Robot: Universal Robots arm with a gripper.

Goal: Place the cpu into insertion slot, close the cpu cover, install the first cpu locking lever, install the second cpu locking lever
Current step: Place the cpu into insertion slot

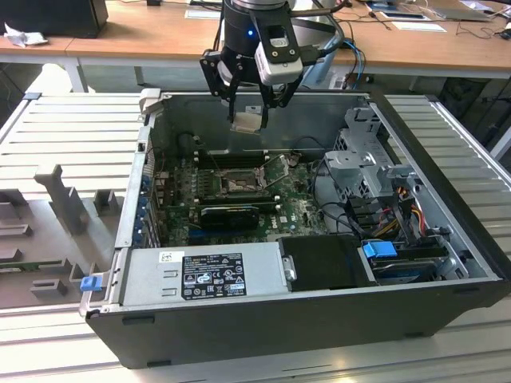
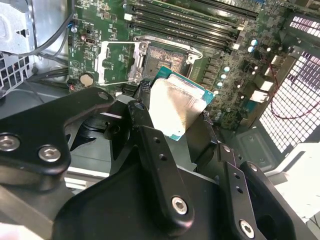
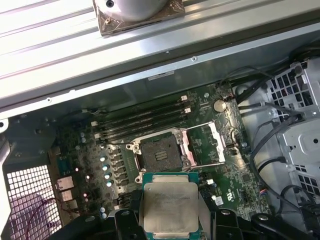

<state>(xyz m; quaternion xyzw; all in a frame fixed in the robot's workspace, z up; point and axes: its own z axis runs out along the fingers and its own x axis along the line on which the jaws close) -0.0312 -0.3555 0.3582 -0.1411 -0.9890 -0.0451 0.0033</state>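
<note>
Ribbed table [image 1: 76, 132], case [image 1: 279, 327], cpu [image 3: 170, 209] in tool [image 1: 251, 113]

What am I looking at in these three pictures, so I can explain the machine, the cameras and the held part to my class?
This is a single robot arm ending in a gripper, a clamp with fingers. The exterior view comes from a camera standing off the arm. Both wrist views come from cameras riding on the arm near its wrist. Below the arm an open computer case lies on a ribbed metal table, with its green motherboard exposed. The gripper is shut on the cpu, a flat silver-topped chip, and holds it above the board. The insertion slot is bare, and the cpu cover beside it is swung open.
</note>
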